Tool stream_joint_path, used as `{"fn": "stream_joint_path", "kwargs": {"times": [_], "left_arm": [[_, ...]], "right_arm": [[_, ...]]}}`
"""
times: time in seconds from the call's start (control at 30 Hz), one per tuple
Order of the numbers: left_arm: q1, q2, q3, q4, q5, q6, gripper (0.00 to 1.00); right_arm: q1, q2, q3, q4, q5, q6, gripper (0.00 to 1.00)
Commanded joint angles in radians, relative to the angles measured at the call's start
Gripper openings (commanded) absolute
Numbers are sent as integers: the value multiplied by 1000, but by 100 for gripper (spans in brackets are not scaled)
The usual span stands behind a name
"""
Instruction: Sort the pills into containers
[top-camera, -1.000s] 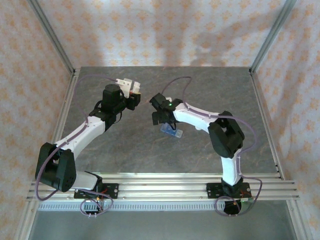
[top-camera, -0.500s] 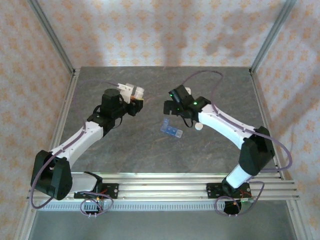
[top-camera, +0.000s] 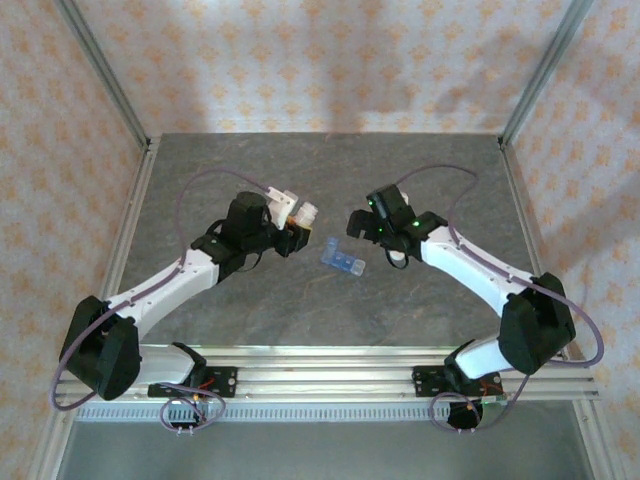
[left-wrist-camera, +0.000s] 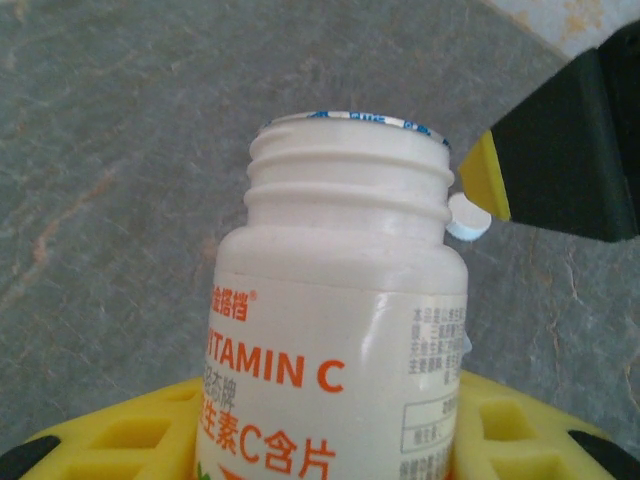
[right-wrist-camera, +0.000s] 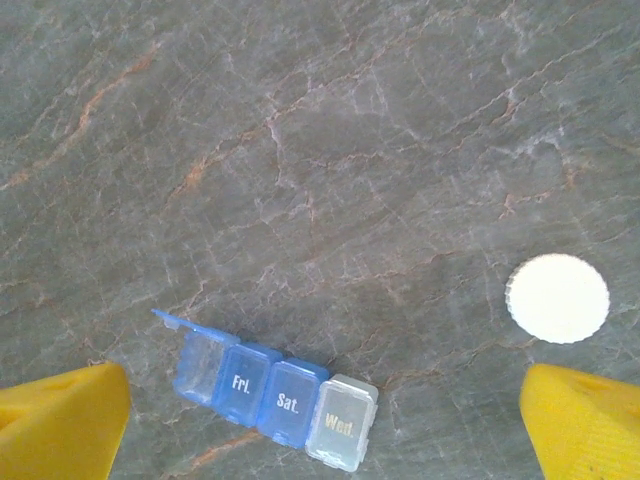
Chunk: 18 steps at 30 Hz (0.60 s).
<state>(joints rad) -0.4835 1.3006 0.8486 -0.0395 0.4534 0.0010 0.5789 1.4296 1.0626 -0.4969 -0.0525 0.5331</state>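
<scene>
The pill box (right-wrist-camera: 262, 392) is showing translucent blue plastic, the bottle (left-wrist-camera: 345, 300) is showing smooth white plastic, and the table (right-wrist-camera: 300, 150) is looking matt, stone-like.

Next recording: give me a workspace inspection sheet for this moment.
Surface: grey veined table.
Job's things: blue pill box lying flat, one end lid open; vitamin C bottle, cap off; white cap on the table.
Clutter: nothing seen.
Grippers: left gripper shut on the bottle; right gripper open, near the pill box.
Cables: purple cables loop off both arms.
Surroundings: patterned walls, metal frame.
</scene>
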Motion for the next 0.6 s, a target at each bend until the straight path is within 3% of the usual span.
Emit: {"fn": "stream_joint_path", "kwargs": {"times": [0.0,0.57], "left_arm": [[-16,11,-18,-48,26,21,0],[-75,126,12,-145,4,-8,0]], "right_arm": [[-6,-8,-30,40,-19,30,100],[-8,53,-128,102,-53,-13,100]]}}
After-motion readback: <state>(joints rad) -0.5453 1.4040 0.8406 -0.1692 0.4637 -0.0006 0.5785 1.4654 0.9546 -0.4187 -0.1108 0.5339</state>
